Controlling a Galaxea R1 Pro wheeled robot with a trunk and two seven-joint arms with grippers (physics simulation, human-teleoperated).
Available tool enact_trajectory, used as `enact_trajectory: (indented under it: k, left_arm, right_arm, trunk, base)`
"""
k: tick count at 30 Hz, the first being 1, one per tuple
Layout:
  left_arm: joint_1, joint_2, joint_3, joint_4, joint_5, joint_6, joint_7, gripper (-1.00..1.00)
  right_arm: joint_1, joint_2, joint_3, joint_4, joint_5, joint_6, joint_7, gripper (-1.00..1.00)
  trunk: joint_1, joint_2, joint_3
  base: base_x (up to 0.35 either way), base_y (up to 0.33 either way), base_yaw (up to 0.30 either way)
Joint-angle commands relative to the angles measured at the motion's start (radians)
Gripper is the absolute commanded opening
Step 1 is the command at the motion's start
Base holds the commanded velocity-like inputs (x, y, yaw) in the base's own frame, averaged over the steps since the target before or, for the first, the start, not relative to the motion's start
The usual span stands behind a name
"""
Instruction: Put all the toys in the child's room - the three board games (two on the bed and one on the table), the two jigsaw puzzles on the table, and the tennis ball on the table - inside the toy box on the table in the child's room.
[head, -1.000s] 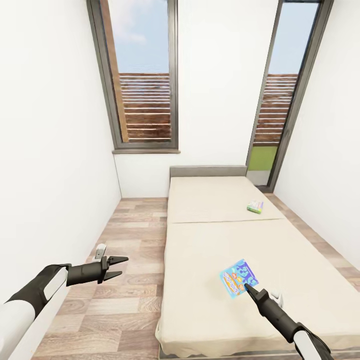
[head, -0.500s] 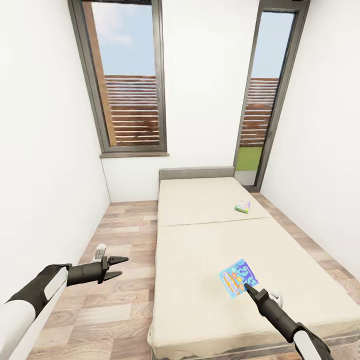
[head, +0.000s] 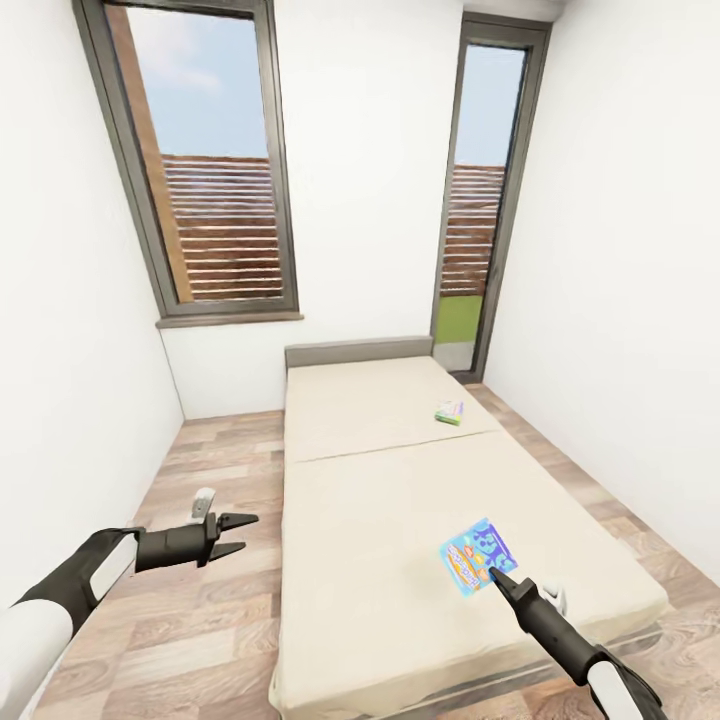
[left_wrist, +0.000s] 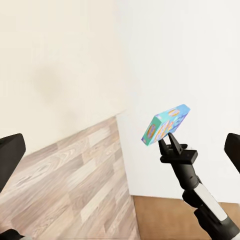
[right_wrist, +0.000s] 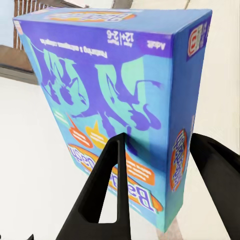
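Observation:
The bed (head: 400, 500) with its beige mattress lies ahead in the head view. Near its headboard rests a green-bordered board game (head: 449, 413). My right gripper (head: 492, 575) is shut on a mostly blue board game (head: 478, 555), held tilted in the air above the mattress's near right part. In the right wrist view the blue board game (right_wrist: 120, 100) sits between the dark fingers (right_wrist: 107, 195). The left wrist view shows the same blue game (left_wrist: 165, 124) clamped in the right gripper (left_wrist: 168, 143). My left gripper (head: 240, 533) is open and holds nothing, over the floor left of the bed.
White walls close in on both sides, with a tall dark-framed window (head: 205, 170) at the back left and a glass door (head: 480, 210) at the back right. A strip of wood-plank floor (head: 200, 560) runs left of the bed, and a narrower one (head: 600, 500) to its right.
The whole picture has shifted: bed and windows have slid left and more of the bed's foot shows, so the camera has moved. Both arms keep their pose, and the blue game stays held.

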Motion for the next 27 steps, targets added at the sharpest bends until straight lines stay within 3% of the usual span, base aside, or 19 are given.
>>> enact_trajectory:
  k: [1,27]
  left_arm:
    - [-0.001,0.001,-0.006,0.0,0.005,0.005,-0.001,1.0]
    - [-0.001,0.006,-0.009,0.0,0.005,0.003,0.012,1.0]
  right_arm:
    - [-0.001,0.0,-0.002,0.0,-0.007,0.008,0.001,-1.0]
    - [-0.001,-0.001,-0.003,0.001,-0.006,0.01,0.0,-1.0]
  trunk:
    - [-0.004,0.006,0.003]
    - [-0.103,0.188,0.109]
  base:
    - [0.0,0.0,-0.239]
    - [0.0,0.0,-0.239]
